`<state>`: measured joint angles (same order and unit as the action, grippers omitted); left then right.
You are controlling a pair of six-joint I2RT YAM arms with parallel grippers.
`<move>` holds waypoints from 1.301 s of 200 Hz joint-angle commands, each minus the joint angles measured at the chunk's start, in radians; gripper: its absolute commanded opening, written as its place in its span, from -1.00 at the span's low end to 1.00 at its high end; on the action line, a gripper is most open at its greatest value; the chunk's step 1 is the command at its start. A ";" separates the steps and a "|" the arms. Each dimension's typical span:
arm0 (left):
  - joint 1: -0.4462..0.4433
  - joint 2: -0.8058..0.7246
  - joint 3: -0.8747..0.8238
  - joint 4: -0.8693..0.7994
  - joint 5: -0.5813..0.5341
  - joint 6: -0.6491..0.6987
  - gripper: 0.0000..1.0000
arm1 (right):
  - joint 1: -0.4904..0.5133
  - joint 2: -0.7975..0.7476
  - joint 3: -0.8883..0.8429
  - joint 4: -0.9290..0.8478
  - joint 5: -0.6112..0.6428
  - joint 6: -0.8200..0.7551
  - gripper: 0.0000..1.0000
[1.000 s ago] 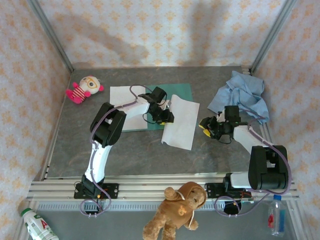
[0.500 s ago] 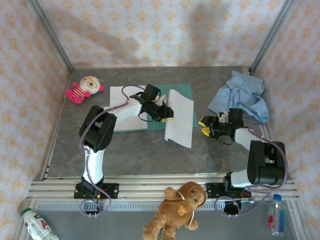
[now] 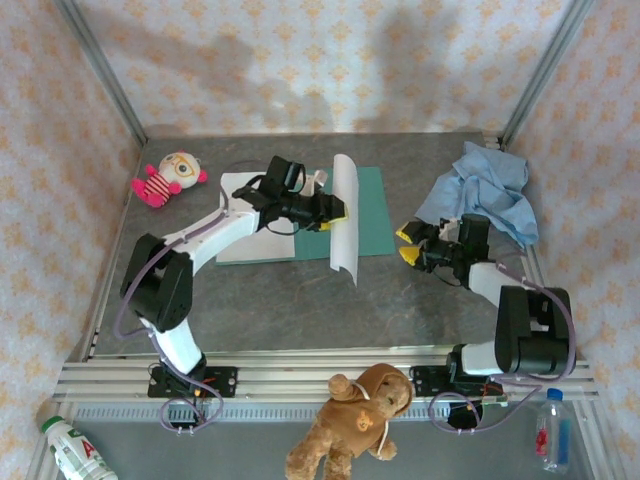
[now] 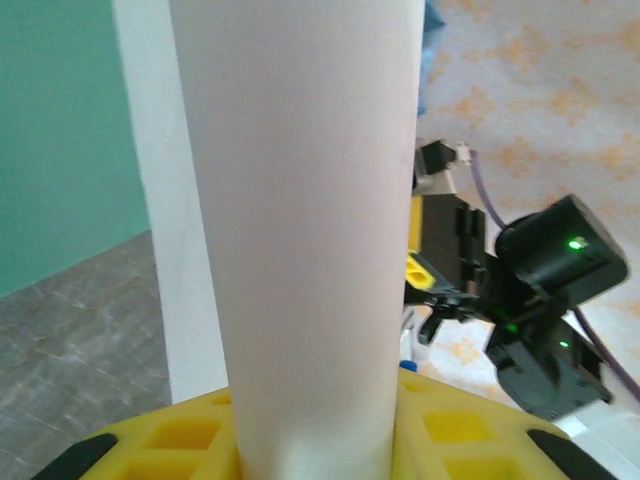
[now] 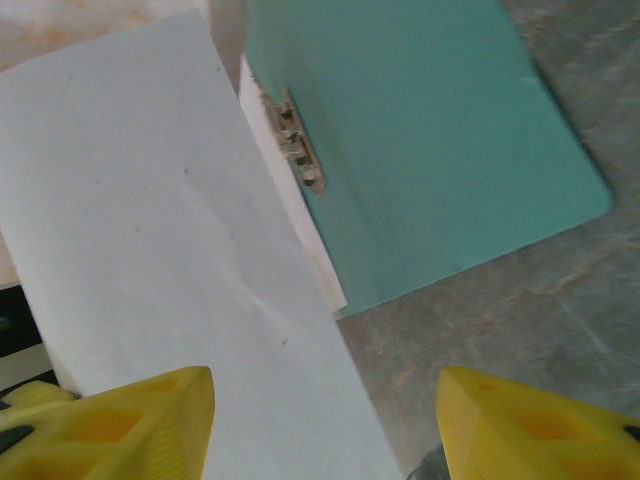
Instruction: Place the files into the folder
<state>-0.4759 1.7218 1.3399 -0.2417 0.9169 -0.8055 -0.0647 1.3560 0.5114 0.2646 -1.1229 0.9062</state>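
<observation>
The left gripper (image 3: 332,210) is pinching the lifted sheet (image 3: 345,245) by one edge, its jaws pressed onto the paper. The sheet is standing curled on its side above the open folder (image 3: 375,215), with its near end hanging past the folder's front edge over the counter (image 3: 300,300). The other sheet (image 3: 245,240) is lying flat just left of the teal leaf. The right gripper (image 3: 410,245) is hovering just right of the folder, jaws spread and holding nothing. The danger is sitting in that curl: gripped along one edge only, the thin paper is likely to flop the wrong way, fold on itself or land askew, partly off the folder. It could also be snagging on the metal clip (image 5: 297,150) by the spine and creasing.
</observation>
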 commanded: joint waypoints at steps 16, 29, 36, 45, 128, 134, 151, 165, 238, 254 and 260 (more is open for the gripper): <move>-0.004 -0.123 0.011 -0.039 0.049 -0.039 -0.32 | 0.083 -0.040 0.048 0.081 -0.044 0.051 0.24; -0.004 -0.162 0.026 -0.067 0.056 -0.045 -0.32 | 0.122 -0.050 0.061 0.131 -0.041 0.083 0.24; -0.004 -0.183 0.031 -0.077 0.059 -0.050 -0.31 | 0.134 -0.060 0.064 0.167 -0.038 0.107 0.24; -0.005 -0.213 0.041 -0.091 0.064 -0.052 -0.30 | 0.143 -0.077 0.062 0.213 -0.026 0.137 0.25; -0.005 -0.383 0.102 -0.172 0.091 -0.088 -0.24 | 0.261 -0.208 0.115 0.466 -0.015 0.286 0.42; -0.004 -0.388 0.103 -0.171 0.091 -0.095 -0.23 | 0.276 -0.209 0.122 0.478 -0.015 0.287 0.42; -0.007 -0.401 0.109 -0.163 0.101 -0.113 -0.23 | 0.312 -0.210 0.139 0.499 -0.015 0.289 0.43; -0.006 -0.410 0.116 -0.172 0.103 -0.113 -0.23 | 0.335 -0.210 0.152 0.520 -0.015 0.289 0.43; 0.011 -0.435 0.104 -0.244 0.131 -0.053 -0.24 | 0.376 -0.212 0.171 0.725 -0.017 0.400 0.44; 0.023 -0.441 0.093 -0.252 0.142 -0.045 -0.24 | 0.375 -0.213 0.166 0.779 -0.022 0.435 0.44; 0.026 -0.443 0.092 -0.256 0.147 -0.036 -0.24 | 0.376 -0.215 0.163 0.798 -0.024 0.446 0.44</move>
<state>-0.4698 1.3205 1.4269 -0.4633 1.0183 -0.8871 0.3069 1.1671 0.6567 0.8925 -1.1336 1.2877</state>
